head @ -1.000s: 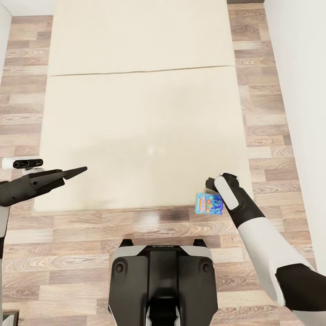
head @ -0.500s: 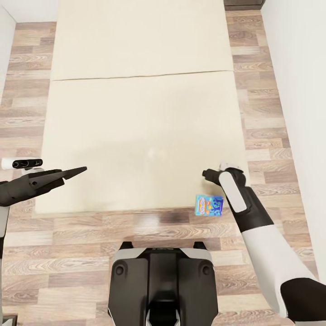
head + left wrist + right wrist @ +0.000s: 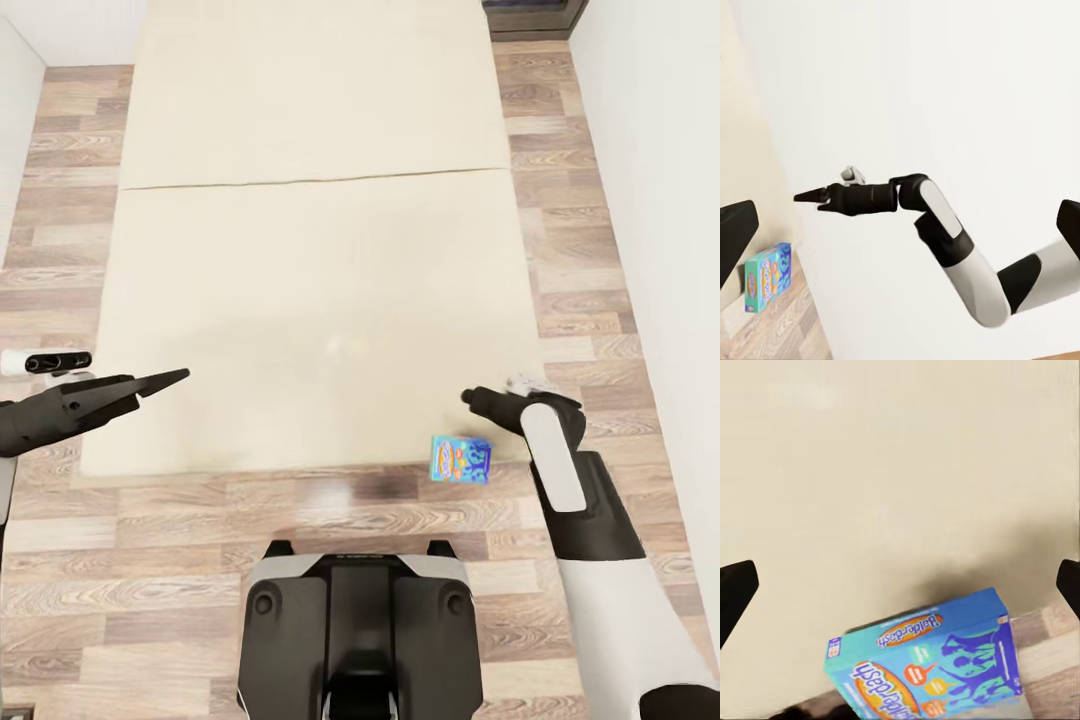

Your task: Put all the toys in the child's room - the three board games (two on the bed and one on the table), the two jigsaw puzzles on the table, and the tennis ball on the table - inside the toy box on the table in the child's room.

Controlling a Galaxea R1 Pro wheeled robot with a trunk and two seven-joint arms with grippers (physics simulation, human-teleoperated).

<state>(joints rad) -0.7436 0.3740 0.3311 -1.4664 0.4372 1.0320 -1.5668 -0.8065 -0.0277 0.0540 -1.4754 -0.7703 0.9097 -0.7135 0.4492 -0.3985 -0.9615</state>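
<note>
Overhead, the head view shows the bed [image 3: 310,300] stretching away from the robot, its cream mattress bare except for a blue "Balderdash" board game [image 3: 461,459] sitting at the near right corner, overhanging the mattress edge above the wood plank floor [image 3: 180,560]. The right gripper [image 3: 475,398] hovers just beyond the box, above the mattress, and appears to hold nothing; its jaws read as a narrow dark tip, so I cannot tell from overhead how wide they stand. The left gripper [image 3: 170,379] points across the near left corner of the bed, well apart from the game, standing wide open with nothing in it. From the left wrist view, the right arm [image 3: 945,232] reaches out against the white wall [image 3: 967,82] with its two fingers visibly parted, and the game box shows low down at the bed's corner. Looking along the right wrist view, the box lies tilted, partly on the mattress and partly past its edge, with the two dark fingertips [image 3: 735,596] at opposite margins, which suggests a wide spread. The risk, I judge, is that a careless nudge tips the box off the corner onto the floor.
</note>
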